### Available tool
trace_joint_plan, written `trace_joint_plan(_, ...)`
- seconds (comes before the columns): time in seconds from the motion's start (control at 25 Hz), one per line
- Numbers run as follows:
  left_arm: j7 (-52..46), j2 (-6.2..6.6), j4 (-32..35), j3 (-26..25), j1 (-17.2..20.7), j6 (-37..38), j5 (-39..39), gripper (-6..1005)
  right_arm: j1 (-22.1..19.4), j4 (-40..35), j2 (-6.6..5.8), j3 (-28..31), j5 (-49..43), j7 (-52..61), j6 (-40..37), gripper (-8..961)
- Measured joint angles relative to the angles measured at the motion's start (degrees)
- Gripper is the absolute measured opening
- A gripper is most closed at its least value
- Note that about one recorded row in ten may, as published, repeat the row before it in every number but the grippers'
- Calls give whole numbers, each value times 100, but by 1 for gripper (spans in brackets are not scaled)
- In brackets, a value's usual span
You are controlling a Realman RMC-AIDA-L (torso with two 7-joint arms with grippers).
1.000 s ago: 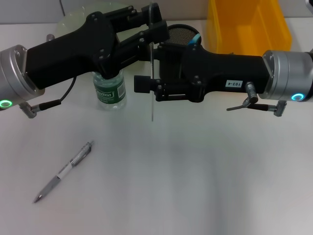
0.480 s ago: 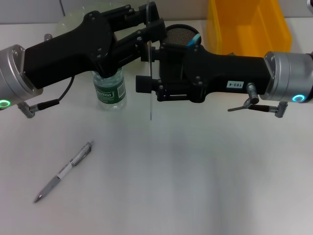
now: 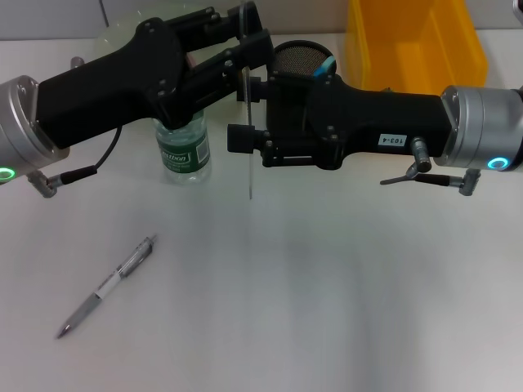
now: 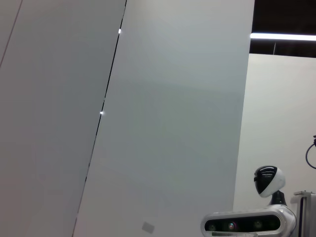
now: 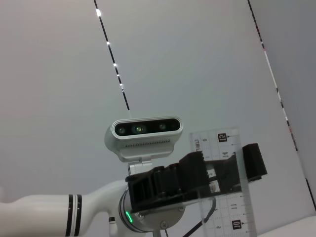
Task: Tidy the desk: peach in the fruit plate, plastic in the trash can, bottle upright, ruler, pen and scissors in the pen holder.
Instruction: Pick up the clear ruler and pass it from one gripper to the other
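Note:
A clear ruler (image 3: 248, 171) hangs edge-on and upright above the table between my two arms. My left gripper (image 3: 248, 51) is shut on its top end. The right wrist view shows that left gripper (image 5: 222, 170) clamped across the ruler (image 5: 242, 217). My right gripper (image 3: 252, 110) stands open around the ruler's middle. A grey pen (image 3: 106, 286) lies on the table at the front left. The bottle (image 3: 183, 152) with a green label stands upright under my left arm. The black mesh pen holder (image 3: 296, 55) is behind my right gripper. Peach, plastic and scissors are out of view.
A yellow bin (image 3: 413, 41) stands at the back right. A pale green plate (image 3: 118, 37) shows behind my left arm. Something blue (image 3: 326, 64) sticks out of the pen holder. The left wrist view shows a wall and my right arm's wrist camera.
The ruler has shifted a little to the left with my left gripper. My right arm has stayed in place.

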Motion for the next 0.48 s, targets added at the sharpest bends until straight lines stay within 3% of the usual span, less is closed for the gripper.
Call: trace_joint_plan(0.48, 4, 6, -14, -5, -25, 3, 36, 385, 15, -5, -9, -20, -7, -62, 0, 768)
